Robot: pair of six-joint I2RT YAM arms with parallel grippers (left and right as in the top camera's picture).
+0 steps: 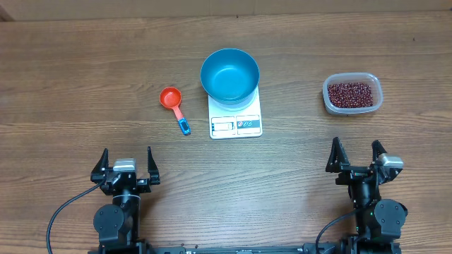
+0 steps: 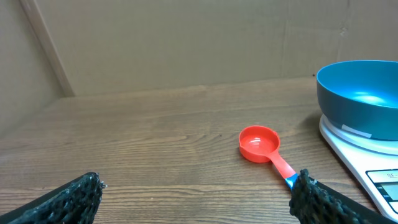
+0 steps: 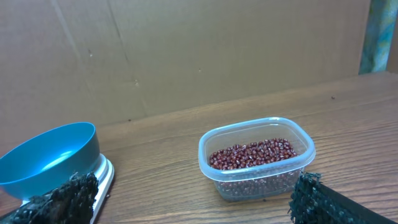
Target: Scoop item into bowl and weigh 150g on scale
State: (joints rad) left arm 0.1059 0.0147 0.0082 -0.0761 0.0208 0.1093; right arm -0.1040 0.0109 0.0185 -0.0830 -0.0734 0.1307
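Note:
The empty blue bowl [image 1: 229, 75] [image 2: 364, 93] [image 3: 46, 158] stands on the white scale [image 1: 236, 120] [image 2: 367, 158] [image 3: 102, 177] at the table's middle. Dark red-brown beans [image 1: 350, 94] [image 3: 252, 154], the item, fill a clear plastic tub [image 1: 352, 93] [image 3: 256, 160] at the right. A red scoop [image 1: 173, 104] [image 2: 264, 147] with a blue handle tip lies left of the scale. My left gripper [image 1: 127, 162] [image 2: 198, 198] is open near the front edge, below and left of the scoop. My right gripper [image 1: 357, 155] [image 3: 193, 198] is open, in front of the tub. Neither holds anything.
Brown cardboard walls [image 2: 186, 43] [image 3: 199, 50] rise behind the wooden table [image 1: 85, 77]. Bare wood lies between both grippers and the objects.

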